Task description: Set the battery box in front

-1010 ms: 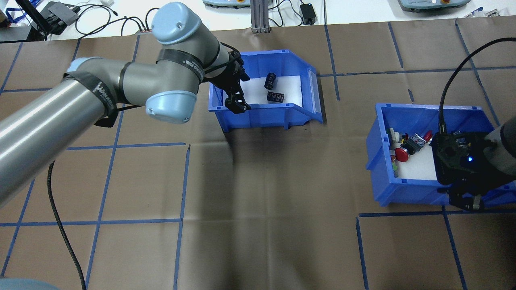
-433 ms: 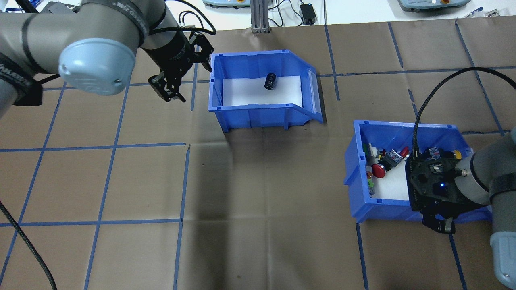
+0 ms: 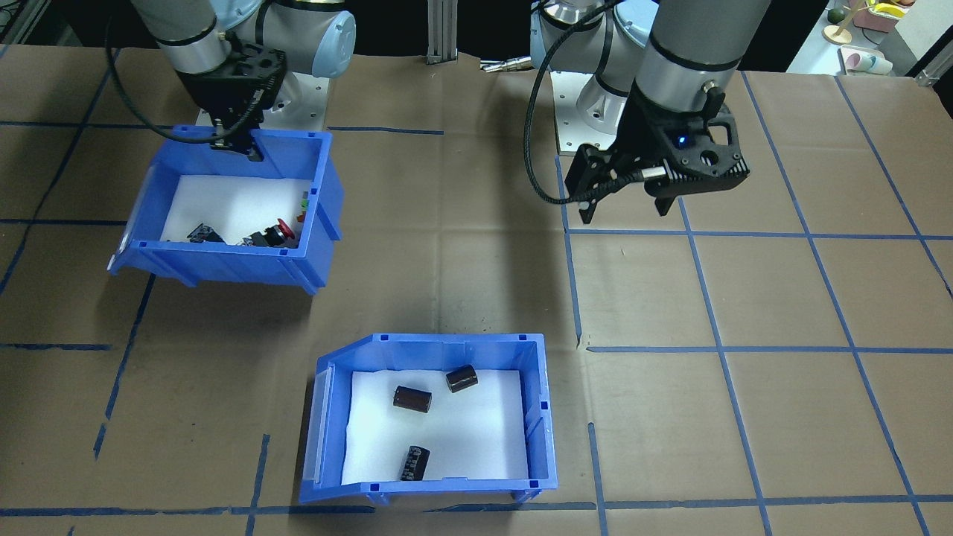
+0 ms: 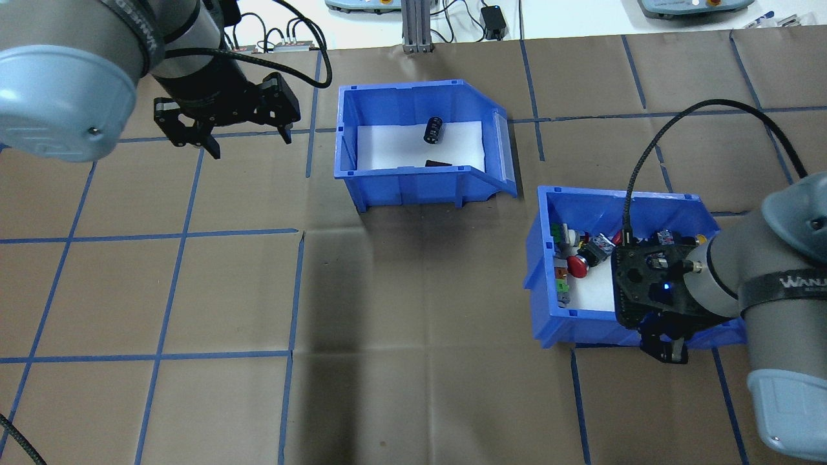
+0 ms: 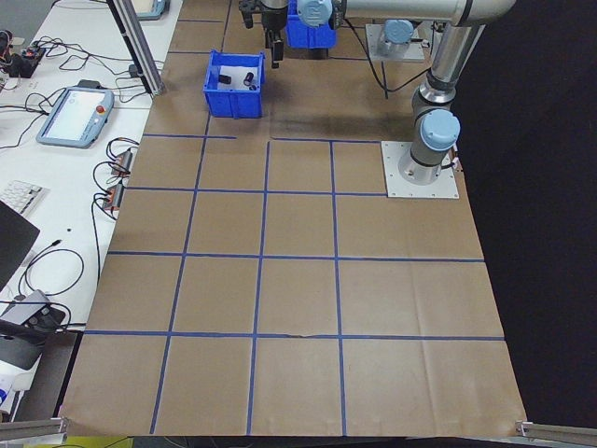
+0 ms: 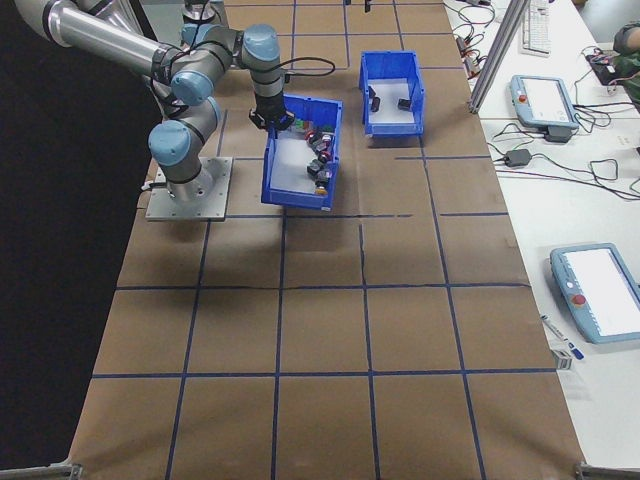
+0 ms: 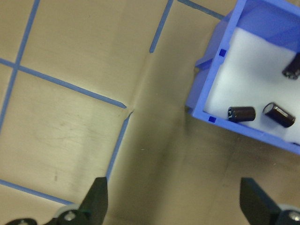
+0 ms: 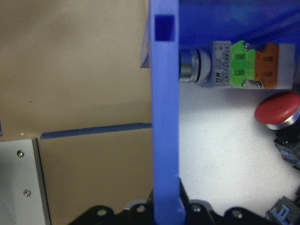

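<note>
On the brown table, the battery box (image 3: 537, 417) — blue, foam-lined, three dark cylinders — left tool (image 3: 624, 208) open.

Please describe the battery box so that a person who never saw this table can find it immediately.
On the brown paper-covered table marked with blue tape squares stand two blue plastic open-fronted bins. The battery box is the one on the far side from the robot, with no end effector on it. Its white foam holds only dark cylinders, not coloured push-buttons.

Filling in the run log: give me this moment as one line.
left gripper: open, empty, beside battery box | right gripper: shut on switch bin wall | battery box: on table, three cylinders inside
</note>
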`<state>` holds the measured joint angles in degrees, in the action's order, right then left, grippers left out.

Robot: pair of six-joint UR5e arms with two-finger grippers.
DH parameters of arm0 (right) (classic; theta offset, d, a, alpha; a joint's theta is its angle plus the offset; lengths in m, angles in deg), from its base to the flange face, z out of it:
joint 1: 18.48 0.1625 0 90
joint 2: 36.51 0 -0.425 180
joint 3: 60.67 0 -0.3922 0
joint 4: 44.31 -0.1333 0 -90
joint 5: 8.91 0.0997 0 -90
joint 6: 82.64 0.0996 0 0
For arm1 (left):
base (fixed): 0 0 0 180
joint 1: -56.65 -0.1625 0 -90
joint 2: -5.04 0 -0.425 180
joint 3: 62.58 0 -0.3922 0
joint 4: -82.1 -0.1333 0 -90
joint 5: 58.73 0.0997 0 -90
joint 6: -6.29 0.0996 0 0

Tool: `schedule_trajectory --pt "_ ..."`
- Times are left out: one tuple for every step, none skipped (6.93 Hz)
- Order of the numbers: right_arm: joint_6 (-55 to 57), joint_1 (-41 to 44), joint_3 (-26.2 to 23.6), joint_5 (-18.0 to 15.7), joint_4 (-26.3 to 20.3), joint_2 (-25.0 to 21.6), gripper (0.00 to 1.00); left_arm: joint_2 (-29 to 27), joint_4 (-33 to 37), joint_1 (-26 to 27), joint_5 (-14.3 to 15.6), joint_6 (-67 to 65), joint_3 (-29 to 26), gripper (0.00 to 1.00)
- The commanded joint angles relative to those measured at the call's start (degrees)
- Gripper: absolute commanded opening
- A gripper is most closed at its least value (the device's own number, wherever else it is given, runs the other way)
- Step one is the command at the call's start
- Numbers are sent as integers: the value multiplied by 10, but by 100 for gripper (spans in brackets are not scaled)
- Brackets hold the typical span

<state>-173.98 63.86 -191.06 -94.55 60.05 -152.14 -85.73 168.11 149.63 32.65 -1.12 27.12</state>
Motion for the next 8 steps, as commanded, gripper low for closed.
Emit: schedule_trajectory --pt "139 156 8 -7 64 47 1 44 76 -9 11 145 1 99" --pt "190 210 9 -9 100 78 1 50 106 -9 12 157 1 99" --pt "218 257 9 -25 135 107 1 66 132 -9 11 158 1 99" --pt "226 306 9 -41 172 132 1 77 143 -9 9 157 9 99" --pt "227 326 9 -41 200 153 1 89 143 -9 7 156 20 99" --pt "239 335 9 -41 218 173 1 99 138 -9 4 151 31 99" --pt "253 345 8 -40 225 185 2 100 137 -9 4 150 34 99" --pt "272 346 8 -39 226 192 12 101 137 -9 4 148 34 99"
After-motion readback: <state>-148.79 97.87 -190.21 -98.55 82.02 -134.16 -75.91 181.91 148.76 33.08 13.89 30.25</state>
